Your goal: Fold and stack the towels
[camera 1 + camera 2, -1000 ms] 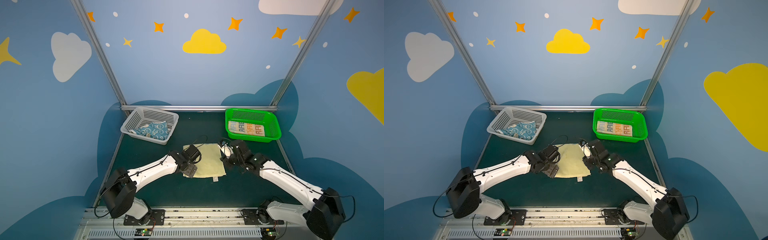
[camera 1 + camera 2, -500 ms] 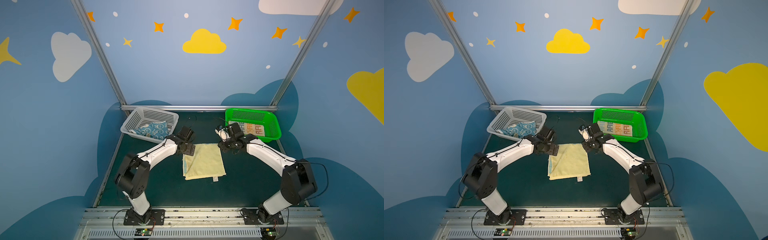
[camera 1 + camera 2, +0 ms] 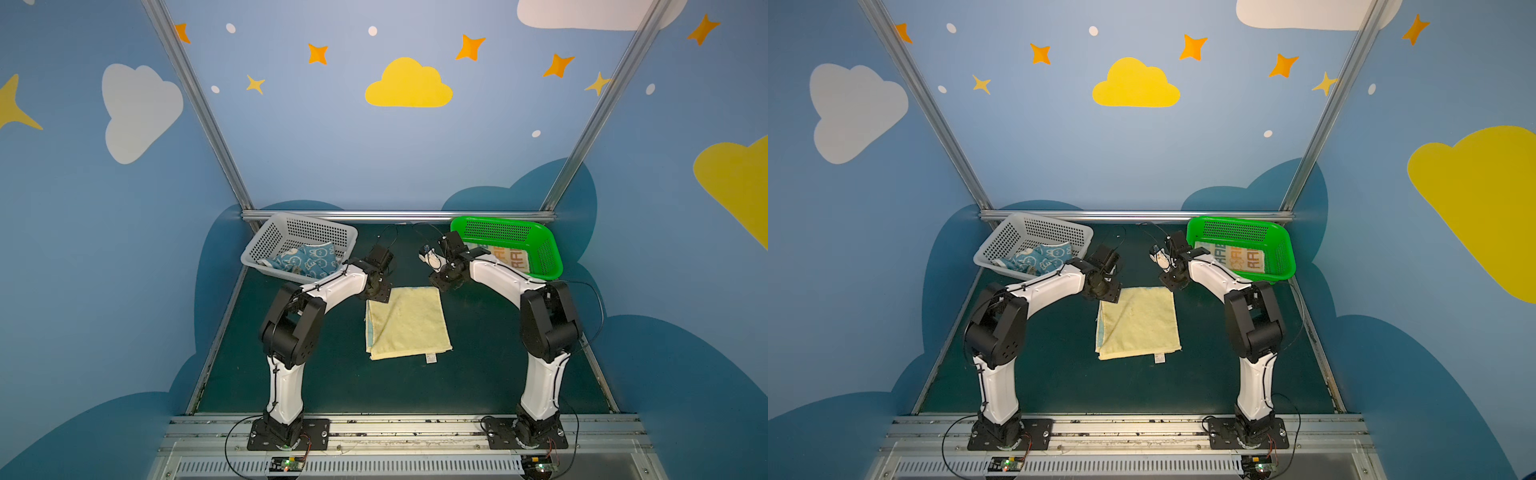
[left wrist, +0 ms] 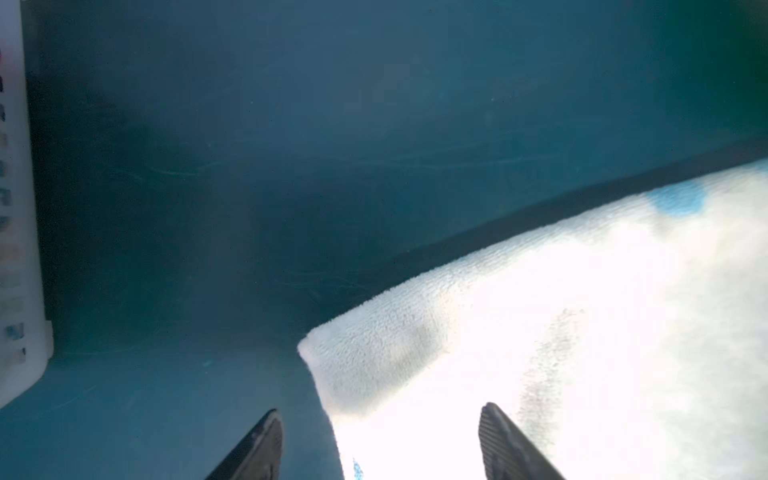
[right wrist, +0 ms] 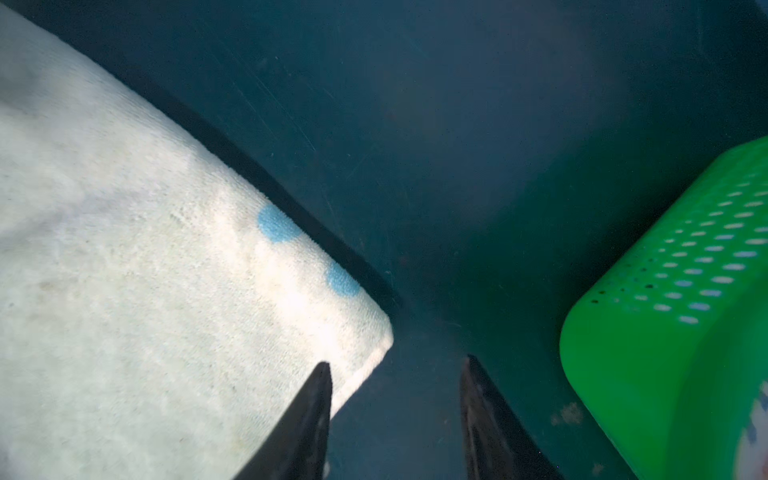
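A pale yellow towel (image 3: pixel 405 322) (image 3: pixel 1138 322) lies folded flat mid-table. My left gripper (image 3: pixel 378 293) (image 4: pixel 380 415) hovers at its far left corner, jaws open, with that corner of the yellow towel (image 4: pixel 415 353) showing between the fingers (image 4: pixel 257 449). At the far right corner my right gripper (image 3: pixel 442 284) (image 5: pixel 397 374) is open and holds nothing; one of its fingers (image 5: pixel 307 419) overlaps the yellow towel (image 5: pixel 166 291). A blue rabbit towel (image 3: pixel 305 259) lies crumpled in the grey basket. The striped lettered towel (image 3: pixel 509 257) lies in the green basket.
The grey basket (image 3: pixel 307 222) (image 4: pixel 16 249) stands at the back left, tilted. At the back right the green basket (image 3: pixel 548 249) (image 5: pixel 665 311) sits close beside the right gripper. A metal rail (image 3: pixel 395 216) closes the back; dark table surrounds the towel.
Both grippers moved from beside the middle of the yellow towel up to its far corners, and the arms' elbows rose. The left jaws narrowed somewhat. The towel lies the same.
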Controlling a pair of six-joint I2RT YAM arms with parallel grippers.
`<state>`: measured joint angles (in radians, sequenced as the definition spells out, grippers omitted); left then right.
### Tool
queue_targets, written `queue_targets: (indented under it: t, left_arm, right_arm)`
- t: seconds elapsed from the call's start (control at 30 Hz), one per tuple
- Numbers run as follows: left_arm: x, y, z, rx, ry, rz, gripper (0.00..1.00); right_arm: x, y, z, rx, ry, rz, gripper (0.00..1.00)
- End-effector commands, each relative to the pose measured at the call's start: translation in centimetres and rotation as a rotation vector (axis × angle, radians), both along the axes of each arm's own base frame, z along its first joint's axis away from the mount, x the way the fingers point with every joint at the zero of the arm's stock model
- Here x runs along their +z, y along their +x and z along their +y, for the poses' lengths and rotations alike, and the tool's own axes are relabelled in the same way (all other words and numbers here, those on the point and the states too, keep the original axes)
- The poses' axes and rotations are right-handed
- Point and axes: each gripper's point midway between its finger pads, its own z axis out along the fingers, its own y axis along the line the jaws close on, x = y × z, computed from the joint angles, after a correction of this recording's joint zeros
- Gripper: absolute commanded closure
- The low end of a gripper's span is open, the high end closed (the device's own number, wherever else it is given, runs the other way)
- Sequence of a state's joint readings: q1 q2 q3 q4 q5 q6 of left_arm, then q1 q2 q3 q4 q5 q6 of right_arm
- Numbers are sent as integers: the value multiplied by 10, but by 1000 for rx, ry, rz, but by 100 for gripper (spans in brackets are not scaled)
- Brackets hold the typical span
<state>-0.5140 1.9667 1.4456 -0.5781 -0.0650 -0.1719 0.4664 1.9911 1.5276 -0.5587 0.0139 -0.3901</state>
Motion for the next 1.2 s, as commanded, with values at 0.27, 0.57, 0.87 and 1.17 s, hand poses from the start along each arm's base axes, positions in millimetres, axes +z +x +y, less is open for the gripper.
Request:
queue_targets:
  t: [0.27, 0.57, 0.87, 1.17]
  left_arm:
    - [-23, -2, 7, 22, 14, 89, 28]
    - [-38, 2, 9, 29, 27, 117, 26]
    - [-51, 3, 7, 24, 9, 144, 38]
    - [-60, -2, 5, 17, -3, 171, 66]
  right_arm:
    - [-27, 4, -9, 76, -57, 134, 52]
    - [-53, 6, -6, 102, -74, 214, 53]
    - [-60, -1, 2, 138, -55, 257, 54]
    - [-67, -22, 17, 218, -73, 303, 61]
